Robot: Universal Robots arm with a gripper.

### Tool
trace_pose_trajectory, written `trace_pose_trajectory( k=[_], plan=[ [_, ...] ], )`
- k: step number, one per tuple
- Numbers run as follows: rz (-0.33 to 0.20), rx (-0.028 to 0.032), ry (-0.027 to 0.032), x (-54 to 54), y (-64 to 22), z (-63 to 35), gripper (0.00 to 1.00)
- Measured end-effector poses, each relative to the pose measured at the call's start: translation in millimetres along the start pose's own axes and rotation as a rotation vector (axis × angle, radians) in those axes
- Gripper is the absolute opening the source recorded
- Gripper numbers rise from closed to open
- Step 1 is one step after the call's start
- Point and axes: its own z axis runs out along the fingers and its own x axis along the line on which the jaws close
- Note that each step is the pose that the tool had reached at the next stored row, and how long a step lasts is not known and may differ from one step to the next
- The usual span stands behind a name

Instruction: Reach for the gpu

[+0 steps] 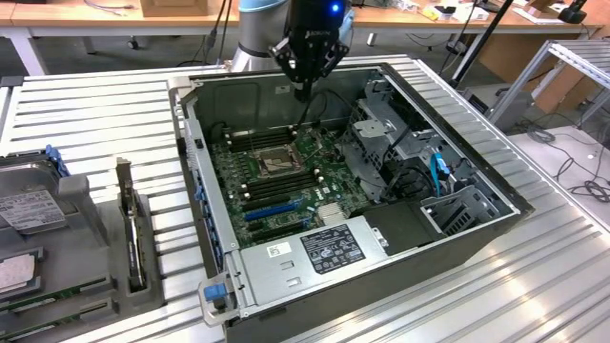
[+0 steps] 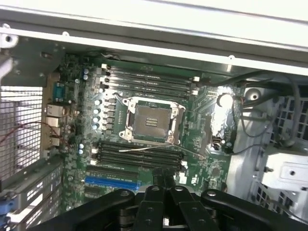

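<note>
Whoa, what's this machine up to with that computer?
A robot arm's gripper hangs over the far end of an open computer case, above the motherboard, shut and holding nothing. The board's processor socket is bare and its blue slot has no card in it. A flat card stands upright in a grey holder outside the case, on the exterior view's left; whether that is the GPU, I can't tell.

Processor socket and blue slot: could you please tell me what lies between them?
A bank of black memory slots, as the wrist view shows.
</note>
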Motion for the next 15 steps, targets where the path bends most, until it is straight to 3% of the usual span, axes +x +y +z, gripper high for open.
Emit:
trace_pose_trajectory(
  k=[3, 8, 9, 11, 14, 15],
  plan=[
    [0.0, 0.0007, -0.0059, 0.5, -0.5, -16.6, 0.11],
    [-0.003, -0.0015, -0.009, 0.5, -0.3, -19.7, 0.11],
    [-0.004, -0.0068, -0.0101, 0.5, -0.3, -19.7, 0.11],
    [-0.004, -0.0237, -0.0124, 0.5, -0.3, -19.4, 0.11],
    [-0.004, -0.0422, -0.0151, 0.3, -0.1, -17.1, 0.11],
    [-0.004, -0.0432, -0.0152, 0.3, 0.1, -15.1, 0.11]
  ],
)
